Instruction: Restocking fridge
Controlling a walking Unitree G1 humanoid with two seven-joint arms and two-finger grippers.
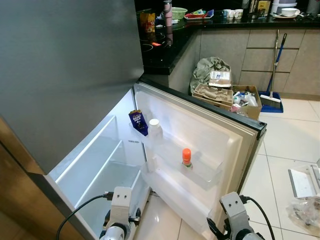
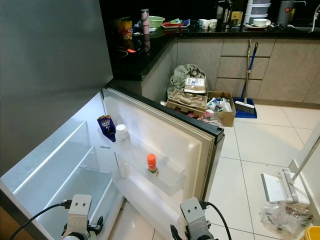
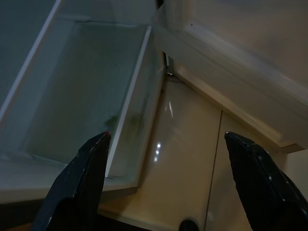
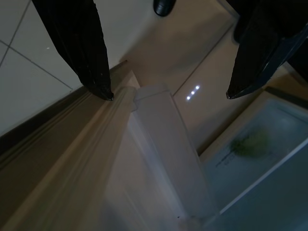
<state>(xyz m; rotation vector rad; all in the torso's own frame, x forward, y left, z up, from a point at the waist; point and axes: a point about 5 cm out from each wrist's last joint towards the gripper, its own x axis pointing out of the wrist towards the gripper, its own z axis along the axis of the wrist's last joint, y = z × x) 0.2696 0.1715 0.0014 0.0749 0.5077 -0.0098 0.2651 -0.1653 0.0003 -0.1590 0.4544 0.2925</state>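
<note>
The fridge [image 1: 95,165] is seen standing open, its lit shelves almost bare, and its door [image 1: 200,135] is swung wide toward the kitchen floor. On the door shelf a dark blue packet [image 1: 137,121], a white-capped bottle [image 1: 154,129] and, further along, an orange-capped bottle [image 1: 186,158] are kept upright. A cardboard box [image 1: 239,100] of clutter is seen well apart, near the cabinets. The left gripper [image 3: 166,144] is held spread and empty above the floor beside the lowest drawer, and the right gripper [image 4: 166,91] is likewise spread and empty over the door's lower edge. Both arms are held at the fridge.
</note>
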